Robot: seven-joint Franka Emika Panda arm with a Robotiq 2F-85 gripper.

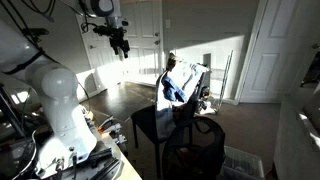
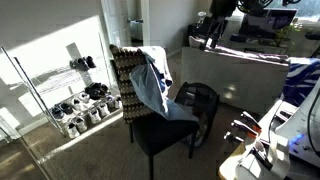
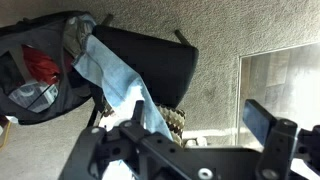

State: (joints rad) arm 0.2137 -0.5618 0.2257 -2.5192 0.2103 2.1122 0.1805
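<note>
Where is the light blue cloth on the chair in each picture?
Exterior view: the light blue cloth hangs over the chair back, near the middle of the picture.
Exterior view: the cloth drapes the chair back, just left of the middle.
Wrist view: the cloth runs from the upper left down to the middle.
Shared landmark: the black chair it hangs on.

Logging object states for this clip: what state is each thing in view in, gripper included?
gripper: open, empty, raised, apart from the chair.
blue garment: draped over the chair's backrest, hanging to the seat.
chair: upright.
black hamper: upright beside the chair; the wrist view shows clothes inside.
door: shut.
shoe rack: standing, shoes on it.
</note>
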